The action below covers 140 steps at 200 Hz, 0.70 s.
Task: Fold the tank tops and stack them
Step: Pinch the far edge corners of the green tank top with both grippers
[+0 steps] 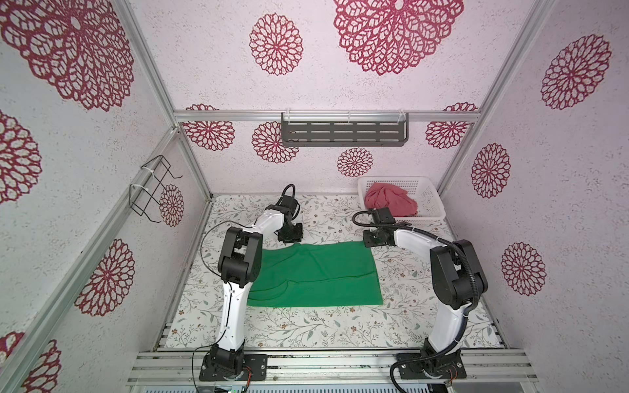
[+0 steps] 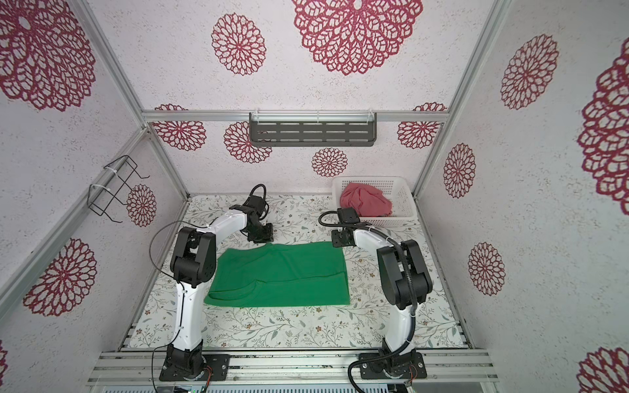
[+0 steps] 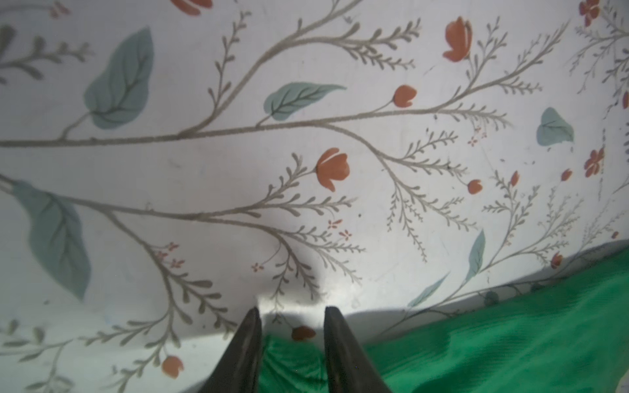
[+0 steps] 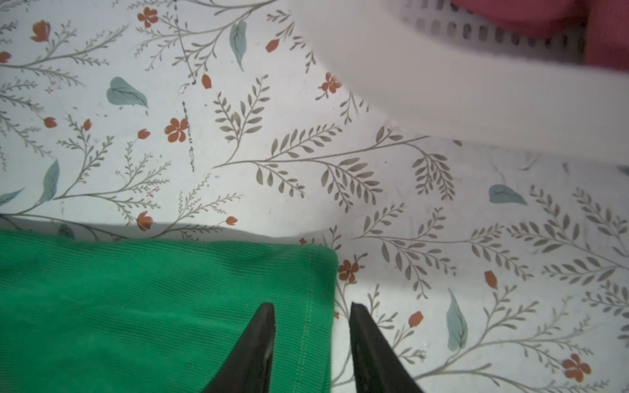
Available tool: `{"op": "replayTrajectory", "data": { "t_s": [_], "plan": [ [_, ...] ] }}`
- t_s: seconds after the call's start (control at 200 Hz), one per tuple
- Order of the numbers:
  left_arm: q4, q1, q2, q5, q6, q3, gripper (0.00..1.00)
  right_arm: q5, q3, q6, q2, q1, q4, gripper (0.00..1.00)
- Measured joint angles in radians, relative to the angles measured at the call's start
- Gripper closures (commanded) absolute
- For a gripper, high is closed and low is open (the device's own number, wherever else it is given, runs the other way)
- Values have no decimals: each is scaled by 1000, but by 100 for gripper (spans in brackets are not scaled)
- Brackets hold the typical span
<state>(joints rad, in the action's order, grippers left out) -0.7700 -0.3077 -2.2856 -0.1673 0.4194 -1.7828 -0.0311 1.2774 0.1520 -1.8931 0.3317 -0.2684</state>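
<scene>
1 tank top (image 1: 316, 272) lies flat at table (image 1: 306, 326) centre. Basket (image 1: 430, 199) sits behind and right of it, in the far right corner, with the 2nd tank top (image 1: 391, 202) inside.

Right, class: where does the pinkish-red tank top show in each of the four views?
Top view: pinkish-red tank top bunched in the white basket, back right.
Top view: same spot.
Left wrist: not in it.
Right wrist: picture's upper right corner, behind the basket wall.
Shared landmark: the white basket, absent from left wrist.
</scene>
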Motion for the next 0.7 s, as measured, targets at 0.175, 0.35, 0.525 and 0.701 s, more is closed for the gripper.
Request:
{"op": "replayTrajectory", "data": {
  "t_s": [0.175,0.35,0.525,0.701],
  "plan": [
    [6,0,-1,-4,8,2,88,4,2,-3,-37,-12,17,59],
    [3,0,-1,-4,12,2,96,14,24,-5,-79,-15,31,62],
    [3,0,-1,-3,11,4,100,32,34,-30,-95,-17,47,85],
    [12,0,3,-2,10,14,100,35,35,-47,-95,-18,43,100]
  ]
}}
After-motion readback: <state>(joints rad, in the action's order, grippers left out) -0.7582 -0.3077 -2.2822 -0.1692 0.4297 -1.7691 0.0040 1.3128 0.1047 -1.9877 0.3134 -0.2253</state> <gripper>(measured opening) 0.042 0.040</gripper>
